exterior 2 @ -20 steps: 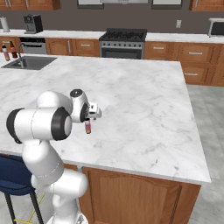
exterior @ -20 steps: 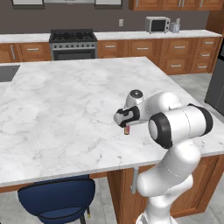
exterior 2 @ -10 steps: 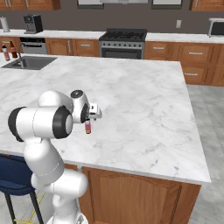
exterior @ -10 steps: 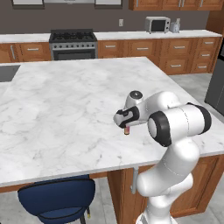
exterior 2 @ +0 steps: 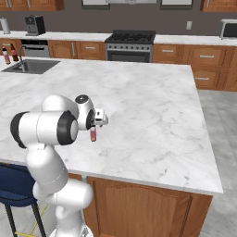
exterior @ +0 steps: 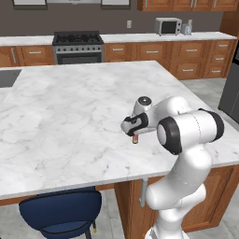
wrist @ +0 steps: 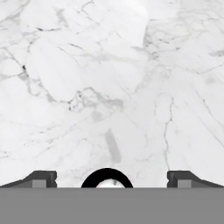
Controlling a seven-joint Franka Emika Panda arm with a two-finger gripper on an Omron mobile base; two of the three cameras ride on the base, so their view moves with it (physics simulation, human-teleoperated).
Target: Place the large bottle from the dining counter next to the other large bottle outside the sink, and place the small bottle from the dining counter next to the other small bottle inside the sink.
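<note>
Jaws spread wide and holding nothing, hanging over my marble bench [exterior: 70,107]; small bottle [exterior 2: 93,134] stands upright directly under them, its top between the fingertips [wrist: 40,178].

I'm in a home kitchen: marble island [exterior: 70,116], stove [exterior: 77,46], microwave [exterior: 168,26], wooden cabinets [exterior 2: 203,58], sink [exterior 2: 28,66].

1. One small bottle [exterior 2: 93,134] is counted on the table [exterior 2: 152,106], under the end effector.
2. Two bottles [exterior 2: 9,54] are seen far away beside the sink [exterior 2: 28,67].
3. One sink and one tap [exterior 2: 21,59] are counted.
4. One stove [exterior: 77,46], one microwave [exterior: 168,26] and one blue stool [exterior: 60,212] are seen.
</note>
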